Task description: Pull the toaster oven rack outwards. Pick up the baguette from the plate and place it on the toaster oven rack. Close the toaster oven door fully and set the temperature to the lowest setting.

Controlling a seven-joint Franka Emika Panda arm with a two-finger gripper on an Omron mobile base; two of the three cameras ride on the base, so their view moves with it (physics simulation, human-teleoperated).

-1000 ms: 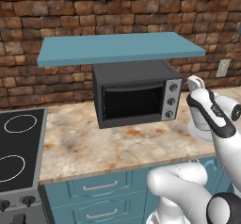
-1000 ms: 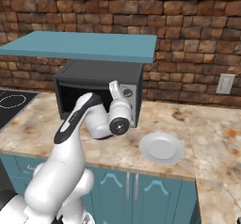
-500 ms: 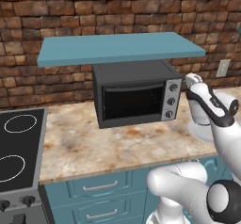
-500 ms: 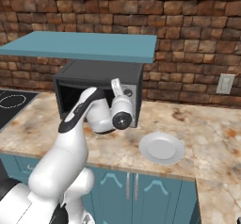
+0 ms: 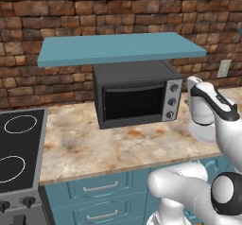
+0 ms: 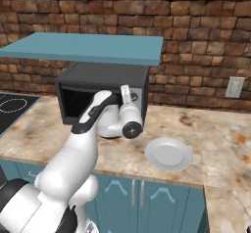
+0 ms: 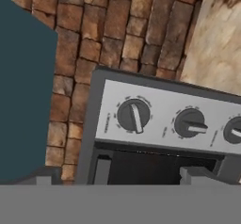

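The black toaster oven (image 5: pixel 134 94) (image 6: pixel 100 87) stands on the counter under a teal shelf. Its toaster oven door (image 5: pixel 133 102) is up and closed, so the toaster oven rack is hidden. The baguette is out of view, and the white plate (image 6: pixel 168 153) is bare. My gripper (image 5: pixel 191 82) (image 6: pixel 126 93) (image 7: pixel 148 173) hangs open just in front of the silver knob panel (image 7: pixel 164 119), touching nothing. In the rolled hand view the three knobs run in a row: top knob (image 7: pixel 134 116), middle knob (image 7: pixel 189 123), bottom knob (image 7: pixel 234 131).
A teal shelf (image 5: pixel 120 47) overhangs the oven closely. A black stovetop (image 5: pixel 19 148) lies at the counter's left end. The brick wall (image 6: pixel 206 56) behind carries an outlet (image 6: pixel 235 86). My arm partly covers the plate (image 5: pixel 202 133) in the left base view.
The hand has turned a little and edged slightly closer to the knob panel. The oven and the plate have not moved.
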